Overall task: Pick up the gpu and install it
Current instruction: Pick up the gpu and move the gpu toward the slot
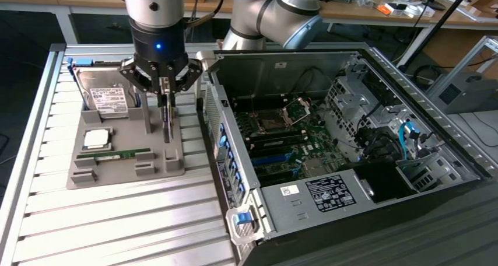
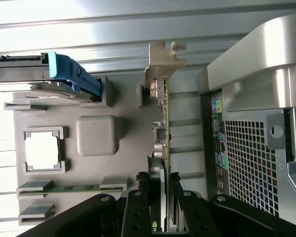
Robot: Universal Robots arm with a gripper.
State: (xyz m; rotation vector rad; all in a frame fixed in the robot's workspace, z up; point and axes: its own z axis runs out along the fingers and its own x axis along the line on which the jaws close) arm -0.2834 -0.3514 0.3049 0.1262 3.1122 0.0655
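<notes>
Gripper (image 2: 160, 186) tight on thin upright gpu (image 2: 165, 126)

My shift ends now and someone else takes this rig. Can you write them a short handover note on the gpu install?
The gripper: closed on the top edge of the gpu.
The gpu: held upright above the grey parts tray, beside the open computer case; lifted clear.
Done: approach, grasp and lift.
Left: carrying the card over and installing it in the case.
</notes>
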